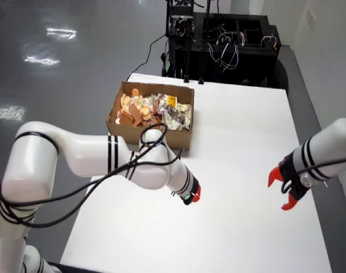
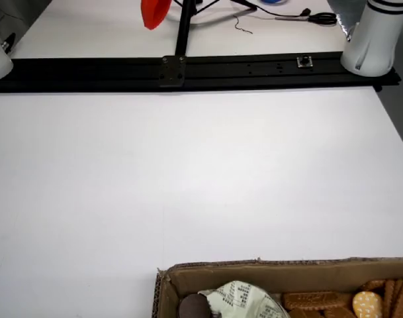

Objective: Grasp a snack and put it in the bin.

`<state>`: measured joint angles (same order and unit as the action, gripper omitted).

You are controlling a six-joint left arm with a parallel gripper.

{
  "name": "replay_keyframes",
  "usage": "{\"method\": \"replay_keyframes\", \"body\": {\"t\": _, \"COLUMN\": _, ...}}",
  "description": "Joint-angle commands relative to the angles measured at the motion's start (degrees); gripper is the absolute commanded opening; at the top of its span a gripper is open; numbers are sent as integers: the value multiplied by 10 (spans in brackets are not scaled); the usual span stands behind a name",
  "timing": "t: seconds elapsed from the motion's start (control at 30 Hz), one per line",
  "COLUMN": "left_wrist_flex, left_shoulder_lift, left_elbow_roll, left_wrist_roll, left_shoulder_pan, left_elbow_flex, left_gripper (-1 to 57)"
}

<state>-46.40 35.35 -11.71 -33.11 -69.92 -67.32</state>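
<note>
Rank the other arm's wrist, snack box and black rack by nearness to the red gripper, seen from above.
1. Other arm's wrist, mid-table, left of the red gripper.
2. Snack box, farther left, toward the table's far edge.
3. Black rack, beyond the far edge.

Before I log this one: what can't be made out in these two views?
- View from above: the left-hand arm's gripper points away from the camera and its wrist hides the fingers, so open or shut is unknown.
- View across the table: the bottom edge cuts off the cardboard box, leaving most snacks out of sight.
- Same view: the top edge cuts off a red finger; which arm it belongs to is unclear.
</note>
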Motion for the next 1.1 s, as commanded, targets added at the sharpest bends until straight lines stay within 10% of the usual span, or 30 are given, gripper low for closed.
{"method": "replay_keyframes", "body": {"t": 0.03, "left_wrist_flex": 25, "left_shoulder_lift": 8, "left_elbow_roll": 0, "left_wrist_roll": 1, "left_shoulder_pan": 10, "left_elbow_flex": 0, "left_gripper": -4}}
{"method": "replay_keyframes", "body": {"t": 1.1, "left_wrist_flex": -37, "left_shoulder_lift": -21, "left_elbow_roll": 1, "left_wrist_roll": 73, "left_shoulder_pan": 41, "left_elbow_flex": 20, "left_gripper": 43}}
